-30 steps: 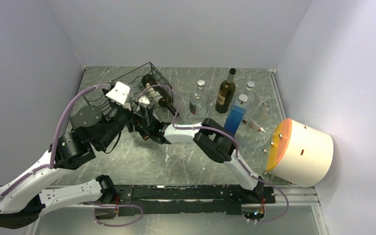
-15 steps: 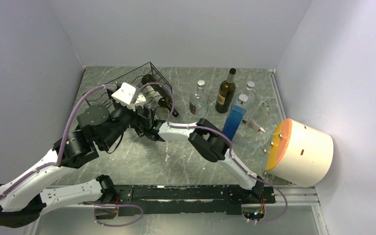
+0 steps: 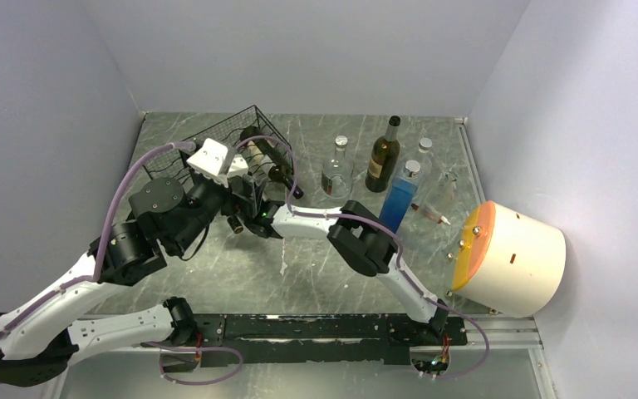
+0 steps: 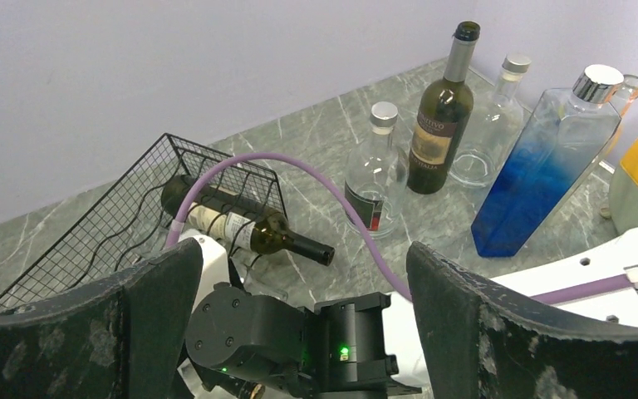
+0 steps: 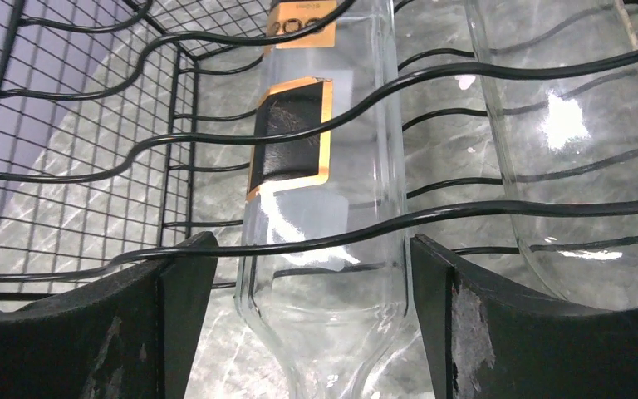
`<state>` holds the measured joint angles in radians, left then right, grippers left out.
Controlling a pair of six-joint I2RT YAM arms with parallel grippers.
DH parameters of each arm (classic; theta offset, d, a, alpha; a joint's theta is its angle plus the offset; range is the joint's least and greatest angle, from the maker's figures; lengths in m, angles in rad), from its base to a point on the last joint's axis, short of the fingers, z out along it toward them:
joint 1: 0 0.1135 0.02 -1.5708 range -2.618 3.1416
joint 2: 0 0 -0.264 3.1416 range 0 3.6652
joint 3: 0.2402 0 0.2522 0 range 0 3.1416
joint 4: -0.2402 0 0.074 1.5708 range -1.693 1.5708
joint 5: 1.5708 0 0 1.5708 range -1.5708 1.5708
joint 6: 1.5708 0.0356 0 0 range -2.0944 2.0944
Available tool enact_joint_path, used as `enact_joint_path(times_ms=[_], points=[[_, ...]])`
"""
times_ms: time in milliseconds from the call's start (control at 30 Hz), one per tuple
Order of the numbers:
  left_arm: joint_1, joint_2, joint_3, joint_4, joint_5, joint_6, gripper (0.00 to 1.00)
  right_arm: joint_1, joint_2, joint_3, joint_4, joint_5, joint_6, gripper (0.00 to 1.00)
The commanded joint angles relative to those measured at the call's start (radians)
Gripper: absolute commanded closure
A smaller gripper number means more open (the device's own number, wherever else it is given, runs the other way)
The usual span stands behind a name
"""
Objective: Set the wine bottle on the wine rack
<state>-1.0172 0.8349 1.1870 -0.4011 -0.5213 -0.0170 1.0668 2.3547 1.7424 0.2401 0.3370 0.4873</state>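
Right hand point(image 5: 311, 241) open; wine bottle point(image 5: 324, 191) flat, neck nearest.

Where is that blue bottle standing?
In the top view, the blue bottle stands right of centre, just in front of the upright dark wine bottle.

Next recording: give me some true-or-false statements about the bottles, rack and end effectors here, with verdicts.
A dark wine bottle lies on the wine rack. True.
The blue bottle lies on its side. False: it stands upright.
The left end effector is open and empty. True.
The right end effector is shut on a green bottle. False: it is open, astride a clear bottle in the rack.
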Motion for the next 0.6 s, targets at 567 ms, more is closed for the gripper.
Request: enact_joint_path(times_ms=[567], points=[[-0.002, -0.035, 0.090, -0.015, -0.049, -0.047, 0.04, -0.014, -0.471, -0.328, 0.011, 0.014, 0.001, 0.13]])
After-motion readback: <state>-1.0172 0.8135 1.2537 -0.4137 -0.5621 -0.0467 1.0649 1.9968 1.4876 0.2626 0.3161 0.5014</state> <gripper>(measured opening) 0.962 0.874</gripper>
